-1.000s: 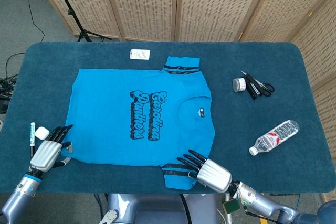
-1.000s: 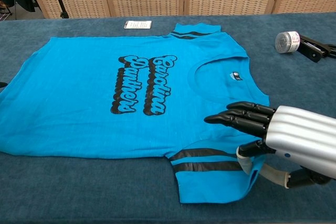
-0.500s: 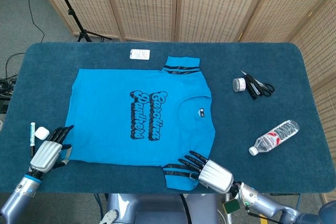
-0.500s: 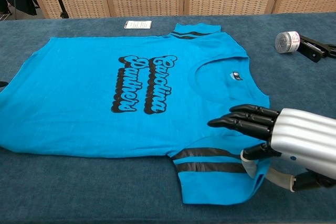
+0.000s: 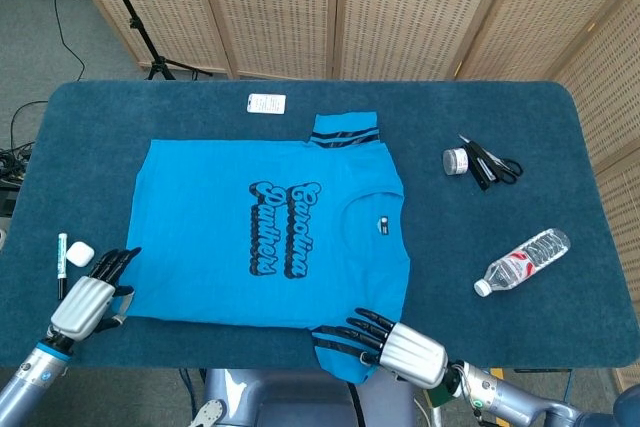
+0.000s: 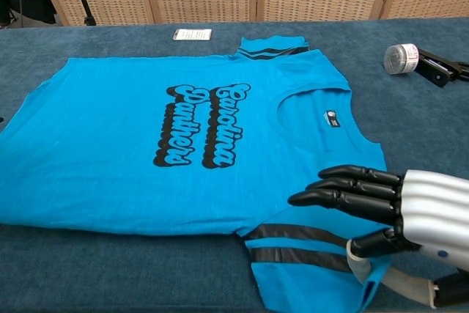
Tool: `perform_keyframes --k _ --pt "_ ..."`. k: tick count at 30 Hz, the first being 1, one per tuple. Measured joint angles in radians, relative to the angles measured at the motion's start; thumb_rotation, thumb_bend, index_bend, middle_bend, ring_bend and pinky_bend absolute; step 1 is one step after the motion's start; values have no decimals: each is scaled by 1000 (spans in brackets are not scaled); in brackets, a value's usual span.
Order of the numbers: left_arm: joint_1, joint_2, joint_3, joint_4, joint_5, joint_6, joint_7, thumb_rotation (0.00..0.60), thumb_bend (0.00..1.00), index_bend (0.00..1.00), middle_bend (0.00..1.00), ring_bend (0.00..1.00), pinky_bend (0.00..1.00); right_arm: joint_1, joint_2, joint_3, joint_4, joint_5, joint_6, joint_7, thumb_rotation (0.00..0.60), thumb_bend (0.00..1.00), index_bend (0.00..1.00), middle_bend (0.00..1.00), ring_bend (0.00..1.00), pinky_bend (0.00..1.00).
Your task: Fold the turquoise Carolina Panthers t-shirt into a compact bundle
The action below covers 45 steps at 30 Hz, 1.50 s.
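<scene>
- T-shirt [image 5: 270, 232]: we see it spread flat, print up, on the blue table [image 5: 520, 337], collar towards the right, one striped sleeve at the far edge and one at the near edge.
- Right hand [image 6: 381, 203]: we find it at the near striped sleeve, fingers [image 6: 344, 185] straight and slightly apart above the cloth, thumb below them; whether cloth is caught under the thumb we cannot tell.
- Left hand [image 5: 92, 292]: we see it at the shirt's hem corner, fingers extended and spread, tips at the cloth edge; no grip visible.
- Marker [image 5: 61, 252] and small white case [image 5: 79, 252]: on the table just beyond the left hand.
- White card [image 5: 266, 103]: beyond the shirt's far edge.
- Small jar [image 5: 456, 161] and scissors [image 5: 492, 163]: together, right of the shirt, well apart from it.
- Bottle [image 5: 522, 261]: lying on its side, near right.
</scene>
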<state>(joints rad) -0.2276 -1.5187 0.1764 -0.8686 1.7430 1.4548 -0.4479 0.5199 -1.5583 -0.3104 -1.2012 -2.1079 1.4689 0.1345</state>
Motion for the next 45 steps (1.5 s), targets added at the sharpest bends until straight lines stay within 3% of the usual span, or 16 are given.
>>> perform_keyframes --k 19,45 --pt "27 56 97 -40 116 79 32 600 568 799 0 0 0 -12 55 -70 -24 -121 73 -17 600 493 616 49 0 0" --pt "59 89 168 -115 193 122 48 600 590 799 0 0 0 -40 89 -114 -26 -232 150 -41 600 467 626 62 0 7"
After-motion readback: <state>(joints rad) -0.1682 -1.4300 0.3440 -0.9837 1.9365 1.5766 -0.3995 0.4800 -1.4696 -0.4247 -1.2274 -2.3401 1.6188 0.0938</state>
